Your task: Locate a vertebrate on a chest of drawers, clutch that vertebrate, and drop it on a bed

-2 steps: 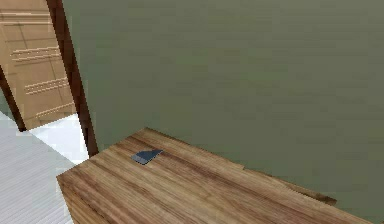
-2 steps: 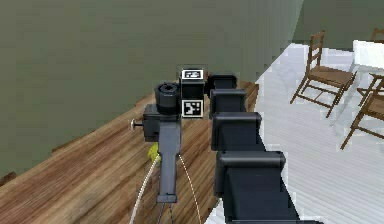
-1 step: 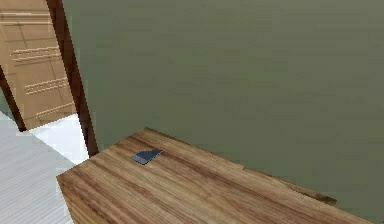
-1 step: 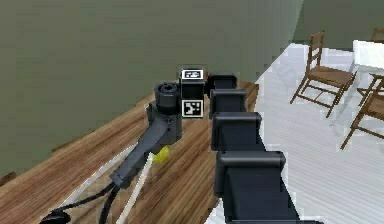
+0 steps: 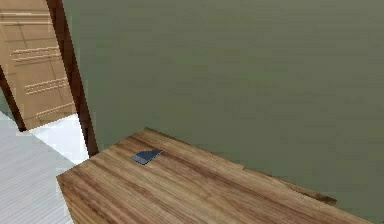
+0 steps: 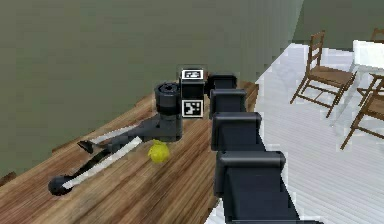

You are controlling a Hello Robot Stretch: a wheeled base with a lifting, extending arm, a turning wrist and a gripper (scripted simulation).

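Forward view: a wooden top (image 5: 200, 190) runs along a grey-green wall (image 5: 230, 70). A small dark flat thing (image 5: 147, 156) lies near the top's far corner. A wooden door (image 5: 35, 60) stands at the left, above pale floor (image 5: 25, 170).

Arm side view: the arm (image 6: 240, 140) reaches over the same wooden top, the gripper (image 6: 70, 167) pointing left. A yellow round thing (image 6: 158, 152) lies on the wood by the gripper's body; too small to call an animal. Cannot tell the fingers' state or whether they hold anything. Chairs (image 6: 322, 70) stand at the right.
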